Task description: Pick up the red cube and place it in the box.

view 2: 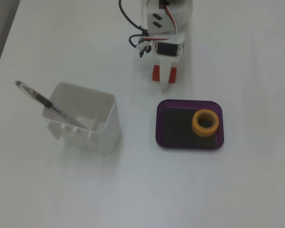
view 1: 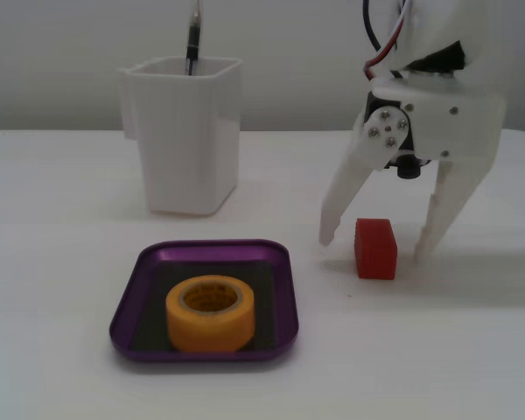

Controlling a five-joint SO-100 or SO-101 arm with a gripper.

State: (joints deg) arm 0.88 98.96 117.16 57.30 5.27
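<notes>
Purple box [view 1: 203,252] near my bench's front edge holds only a yellow tape roll [view 1: 211,312], the white container [view 1: 185,131] a pen [view 1: 193,39], while my jaws straddle the red cube [view 1: 375,248], part open, touching nothing.

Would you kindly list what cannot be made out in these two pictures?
- The red cube: in a fixed view, the gripper covers the middle of it.
- The arm: cut off by the top edge in both fixed views.
- The pen: its lower end is hidden inside the white container.
</notes>
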